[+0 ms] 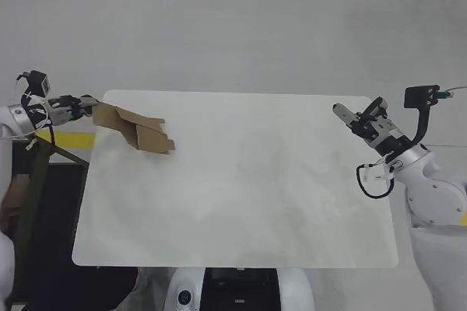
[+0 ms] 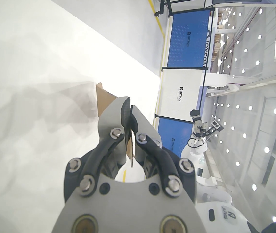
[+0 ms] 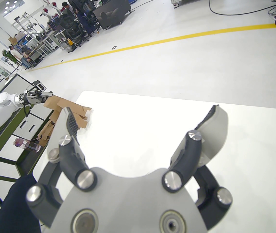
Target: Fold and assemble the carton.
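- A flattened brown carton (image 1: 136,131) lies slanted over the far left corner of the white counter (image 1: 241,202).
- The left gripper (image 1: 84,106), just off that corner, has its fingers pinched on the carton's outer edge.
- The right gripper (image 1: 356,109) is at the far right corner, fingers spread wide and holding nothing.
- Risk: the cardboard could slip or sag, because it is held only by a thin edge.

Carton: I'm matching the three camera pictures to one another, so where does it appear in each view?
Top view: carton at the table's far left corner, one end in the left end effector.
Left wrist view: carton edge-on between that end effector's fingers, a flap beyond them.
Right wrist view: carton at the table's distant corner, beyond the right end effector.
Shared landmark: the left end effector gripping it.
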Controlling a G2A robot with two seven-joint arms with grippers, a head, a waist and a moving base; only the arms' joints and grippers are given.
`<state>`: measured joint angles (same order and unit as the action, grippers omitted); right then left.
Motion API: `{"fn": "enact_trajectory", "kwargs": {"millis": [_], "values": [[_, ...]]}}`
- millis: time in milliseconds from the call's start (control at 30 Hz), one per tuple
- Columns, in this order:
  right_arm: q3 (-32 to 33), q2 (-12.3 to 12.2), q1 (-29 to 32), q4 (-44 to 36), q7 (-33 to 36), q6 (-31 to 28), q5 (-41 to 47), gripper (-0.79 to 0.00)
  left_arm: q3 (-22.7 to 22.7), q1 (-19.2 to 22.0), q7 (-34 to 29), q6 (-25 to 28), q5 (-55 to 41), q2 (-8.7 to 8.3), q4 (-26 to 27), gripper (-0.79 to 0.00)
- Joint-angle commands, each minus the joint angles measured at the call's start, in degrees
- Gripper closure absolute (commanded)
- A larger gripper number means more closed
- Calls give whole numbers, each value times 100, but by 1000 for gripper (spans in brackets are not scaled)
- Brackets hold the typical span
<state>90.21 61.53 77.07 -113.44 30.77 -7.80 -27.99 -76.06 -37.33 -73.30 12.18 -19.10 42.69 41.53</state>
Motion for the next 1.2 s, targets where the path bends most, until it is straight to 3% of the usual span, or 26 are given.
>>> {"fn": "enact_trajectory", "kwargs": {"millis": [0,233,567,933,1167], "values": [[0,0,0,0,0,0,0,-785,146,133,17,-85,-28,65,79,0],[0,0,0,0,0,0,0,-785,669,442,216,-388,2,289,647,0],[0,0,0,0,0,0,0,-785,1202,492,545,-965,-335,546,1577,0],[0,0,0,0,0,0,0,-785,1567,242,884,-1331,-443,692,2925,0],[0,0,0,0,0,0,0,-785,1499,19,942,-1522,-558,687,3614,0]]}}
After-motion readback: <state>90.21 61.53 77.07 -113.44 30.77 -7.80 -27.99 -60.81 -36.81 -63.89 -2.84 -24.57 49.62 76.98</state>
